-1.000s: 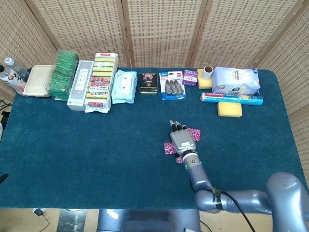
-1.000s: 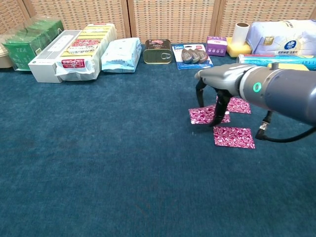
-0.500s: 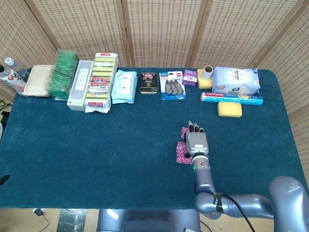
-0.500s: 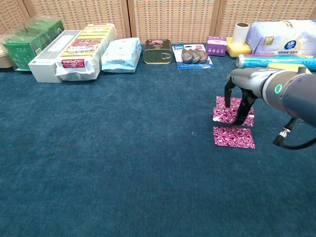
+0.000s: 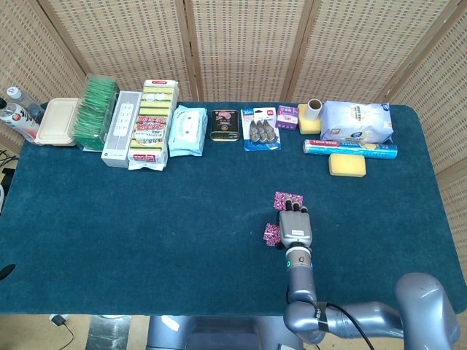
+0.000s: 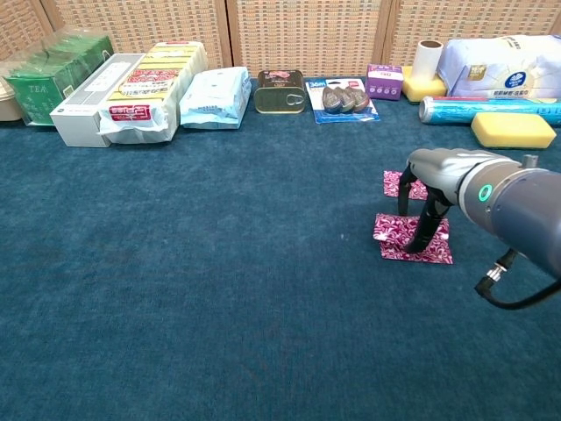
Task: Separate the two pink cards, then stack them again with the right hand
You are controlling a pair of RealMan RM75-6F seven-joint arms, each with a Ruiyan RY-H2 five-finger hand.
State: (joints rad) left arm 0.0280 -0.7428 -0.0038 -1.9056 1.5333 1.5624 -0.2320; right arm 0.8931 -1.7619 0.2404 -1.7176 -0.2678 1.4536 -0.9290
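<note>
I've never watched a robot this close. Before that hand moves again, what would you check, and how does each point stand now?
1. Right hand on the near pink card: ok, its fingers come down onto the card.
2. Near card stacked squarely on the one under it: not ok, it lies askew and one edge looks lifted.
3. Far pink card lying apart: ok, flat on the blue cloth behind the hand.
4. Firm grip on the card: cannot tell, the fingers hide the contact.
5. Left hand out of the way: ok, neither view shows it.
6. Yellow sponge away from the hand: ok.

right hand | dragged pink card onto nearer card
</note>
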